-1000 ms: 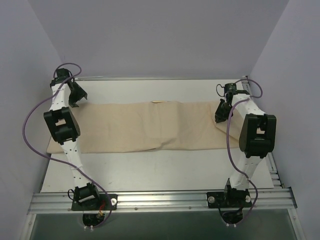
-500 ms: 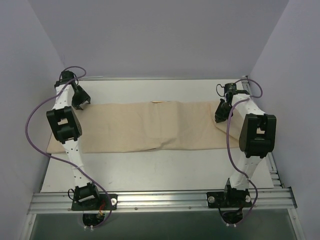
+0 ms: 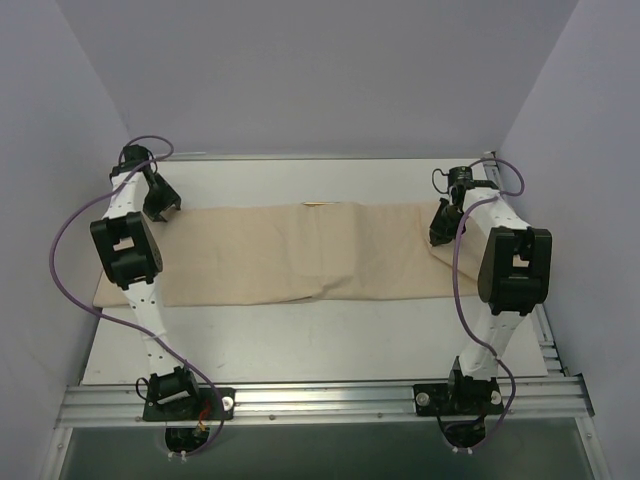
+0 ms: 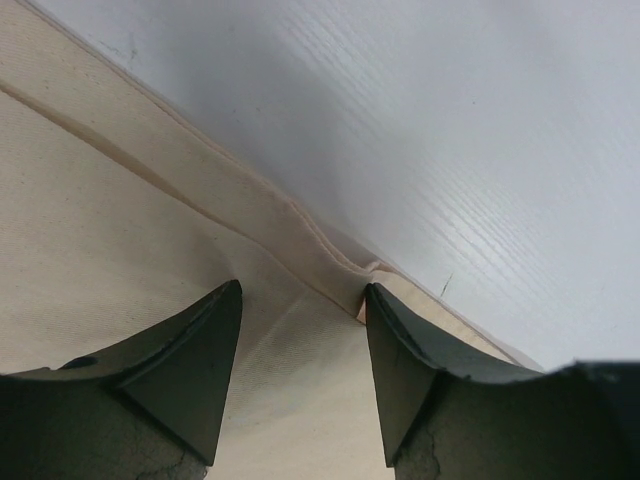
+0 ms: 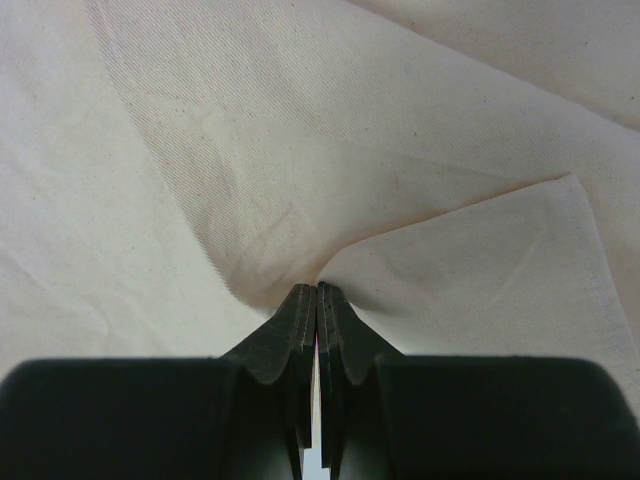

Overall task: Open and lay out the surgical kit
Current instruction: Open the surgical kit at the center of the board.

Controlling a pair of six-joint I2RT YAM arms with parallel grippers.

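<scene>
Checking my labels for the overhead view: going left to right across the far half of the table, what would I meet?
left pincer → bare middle stretch of the cloth wrap → right pincer

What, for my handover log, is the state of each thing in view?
cloth: folded in a long strip, lying flat, right end pinched.
left gripper: open, above the cloth's hemmed edge.
right gripper: shut on the cloth.
</scene>
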